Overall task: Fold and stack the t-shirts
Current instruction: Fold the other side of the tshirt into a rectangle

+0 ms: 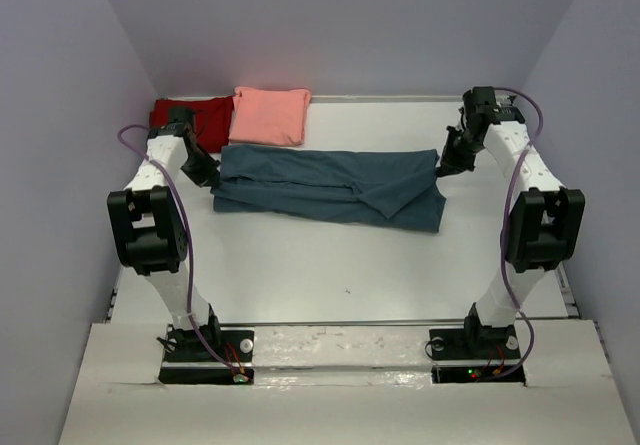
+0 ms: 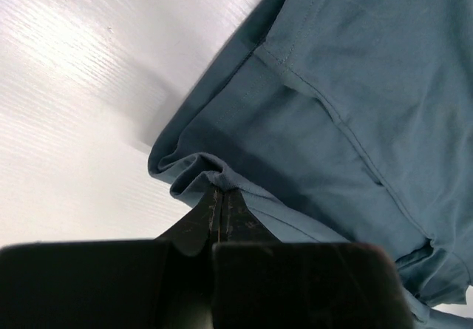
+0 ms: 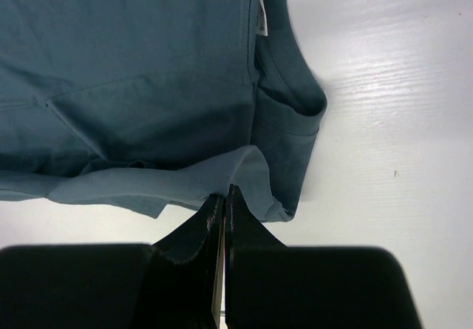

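White table, near far edge: teal-blue t-shirt pinched at opposite ends by closed left gripper and right gripper.

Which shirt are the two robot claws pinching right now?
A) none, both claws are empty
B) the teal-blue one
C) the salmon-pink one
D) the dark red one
B: the left gripper and right gripper are each shut on an edge of the teal-blue t-shirt, at opposite ends; the salmon-pink t-shirt and dark red t-shirt lie behind it, ungripped.

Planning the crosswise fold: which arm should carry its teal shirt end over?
Likely right: right gripper pinches the teal shirt at its outer end; left gripper pins it near the pink shirt.
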Controlling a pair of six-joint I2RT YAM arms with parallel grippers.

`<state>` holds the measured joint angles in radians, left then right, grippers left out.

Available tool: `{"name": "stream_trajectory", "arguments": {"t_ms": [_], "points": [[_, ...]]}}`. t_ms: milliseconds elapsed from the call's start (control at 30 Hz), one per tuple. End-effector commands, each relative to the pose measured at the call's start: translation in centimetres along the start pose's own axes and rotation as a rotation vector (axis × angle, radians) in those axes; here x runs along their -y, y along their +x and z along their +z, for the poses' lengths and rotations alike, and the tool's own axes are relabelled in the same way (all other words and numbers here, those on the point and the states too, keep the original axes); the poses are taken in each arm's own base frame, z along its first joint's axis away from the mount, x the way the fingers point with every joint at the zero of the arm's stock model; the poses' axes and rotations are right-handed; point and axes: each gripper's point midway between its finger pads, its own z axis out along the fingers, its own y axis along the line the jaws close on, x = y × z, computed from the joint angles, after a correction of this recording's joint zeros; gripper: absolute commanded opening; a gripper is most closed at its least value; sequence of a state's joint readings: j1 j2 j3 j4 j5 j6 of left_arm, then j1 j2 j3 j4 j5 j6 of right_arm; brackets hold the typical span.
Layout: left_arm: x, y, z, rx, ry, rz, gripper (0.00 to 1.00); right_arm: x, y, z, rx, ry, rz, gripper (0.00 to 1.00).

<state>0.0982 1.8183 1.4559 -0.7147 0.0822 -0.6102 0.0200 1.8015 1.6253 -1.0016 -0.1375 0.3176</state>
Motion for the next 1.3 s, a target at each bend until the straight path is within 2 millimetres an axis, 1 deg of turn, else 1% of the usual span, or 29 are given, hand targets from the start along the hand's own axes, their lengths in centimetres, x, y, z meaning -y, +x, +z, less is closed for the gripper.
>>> {"name": "stream_trajectory", "arguments": {"t_ms": [0, 167, 200, 433, 467, 700, 733, 933, 1067, 1267], "points": [[0.5, -1.5, -0.9, 0.034, 0.015, 0.011, 0.0, 0.0, -3.0, -0.7, 0.082, -0.007, -0.003, 0.0], [0.7, -1.8, -0.6, 0.031, 0.011, 0.015, 0.0, -0.1, -4.3, -0.4, 0.101, -0.002, -0.008, 0.0], [0.8, -1.9, -0.6, 0.032, 0.012, 0.017, 0.0, 0.3, -4.5, -0.1, 0.097, 0.004, 0.001, 0.0], [1.0, -2.4, 0.0, 0.028, 0.008, 0.024, 0.0, -0.1, -5.9, 0.7, 0.107, -0.003, 0.001, 0.0], [1.1, -2.5, 0.0, 0.029, 0.008, 0.024, 0.0, -0.1, -5.9, 1.0, 0.103, -0.002, 0.002, 0.0], [1.3, -2.8, 0.4, 0.028, 0.008, 0.024, 0.0, 0.2, -6.2, 1.7, 0.103, 0.013, -0.002, 0.0], [1.4, -2.8, 0.4, 0.027, 0.007, 0.024, 0.0, 0.6, -6.4, 1.7, 0.105, 0.02, 0.005, 0.0], [1.6, -3.3, 0.9, 0.029, 0.001, 0.035, 0.0, 0.8, -6.3, 2.4, 0.095, 0.023, 0.008, 0.0], [1.6, -3.5, 1.8, 0.023, -0.006, 0.038, 0.0, 0.9, -6.2, 3.3, 0.087, 0.024, 0.011, 0.0], [2.3, -3.8, 3.1, 0.011, 0.018, 0.032, 0.0, 1.2, -6.4, 4.6, 0.086, 0.03, 0.016, 0.0]]}}
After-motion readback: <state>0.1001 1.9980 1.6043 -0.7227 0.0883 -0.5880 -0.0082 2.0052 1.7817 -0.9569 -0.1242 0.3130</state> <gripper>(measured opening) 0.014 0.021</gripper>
